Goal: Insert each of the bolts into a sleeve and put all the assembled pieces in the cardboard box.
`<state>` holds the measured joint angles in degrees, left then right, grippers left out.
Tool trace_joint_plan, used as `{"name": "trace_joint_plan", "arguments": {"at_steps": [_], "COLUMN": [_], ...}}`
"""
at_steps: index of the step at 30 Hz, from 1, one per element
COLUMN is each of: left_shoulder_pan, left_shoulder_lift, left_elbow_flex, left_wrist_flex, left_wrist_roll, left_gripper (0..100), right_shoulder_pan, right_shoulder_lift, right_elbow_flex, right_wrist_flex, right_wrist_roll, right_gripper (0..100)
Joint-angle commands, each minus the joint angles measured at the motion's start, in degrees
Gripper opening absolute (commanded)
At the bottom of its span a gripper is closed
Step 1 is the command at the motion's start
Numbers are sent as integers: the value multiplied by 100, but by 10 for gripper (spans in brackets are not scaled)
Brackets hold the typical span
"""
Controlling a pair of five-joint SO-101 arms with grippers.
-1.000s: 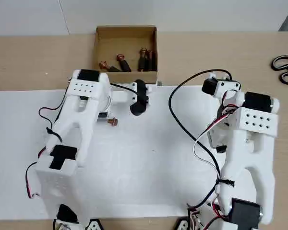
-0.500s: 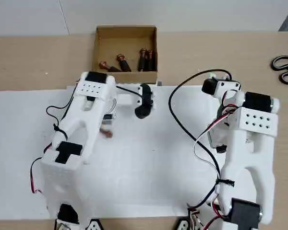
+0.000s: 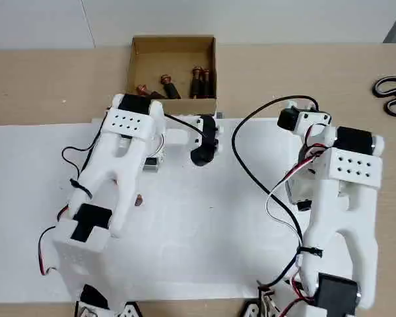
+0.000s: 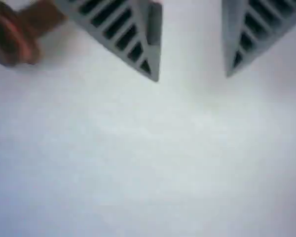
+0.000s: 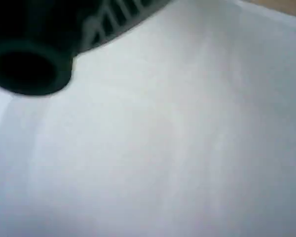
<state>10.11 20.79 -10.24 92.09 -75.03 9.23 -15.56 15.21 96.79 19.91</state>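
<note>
A loose copper bolt (image 3: 138, 199) lies on the white sheet (image 3: 204, 251) beside my left arm (image 3: 129, 142). In the left wrist view the bolt (image 4: 12, 32) rests just outside one finger of my left gripper (image 4: 192, 74), which is open low over the paper with nothing in its gap. My right gripper (image 3: 303, 197) sits at the sheet's right side, shut on a black sleeve (image 5: 30, 66) whose open end faces the camera beside a grey ribbed finger (image 5: 118, 19). The cardboard box (image 3: 173, 42) at the back holds several bolt-and-sleeve pieces (image 3: 199, 82).
Scissors (image 3: 392, 92) lie on the wooden table at the far right. A black cable (image 3: 251, 178) loops across the sheet between the arms. The box's front wall (image 3: 185, 104) stands just behind the left arm's wrist.
The loose bolt has moved on the sheet toward the front edge. The left arm's wrist has shifted to the right and nearer the box. The right arm has kept still.
</note>
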Motion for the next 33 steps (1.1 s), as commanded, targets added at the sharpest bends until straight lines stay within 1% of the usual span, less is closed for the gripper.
{"name": "trace_joint_plan", "arguments": {"at_steps": [1, 3, 9, 19, 27, 33], "left_shoulder_pan": [-53, -114, -484, -791, -888, -914], "left_shoulder_lift": [-448, -475, -791, -853, -457, -176], "left_elbow_flex": [-75, -31, 567, 831, 857, 848], "left_wrist_flex": [607, 844, 835, 782, 738, 501], "left_wrist_roll": [-589, -580, -580, -554, -589, -589], "left_gripper": [83, 83, 87, 86, 86, 87], "right_shoulder_pan": [66, 66, 66, 66, 66, 66], "right_shoulder_lift": [-251, -251, -251, -251, -251, -251], "right_elbow_flex": [-44, -44, -44, -44, -44, -44], "right_wrist_flex": [48, 48, 48, 48, 48, 48], "right_wrist_roll": [70, 70, 62, 53, 53, 53], "right_gripper": [4, 4, 4, 4, 4, 4]}}
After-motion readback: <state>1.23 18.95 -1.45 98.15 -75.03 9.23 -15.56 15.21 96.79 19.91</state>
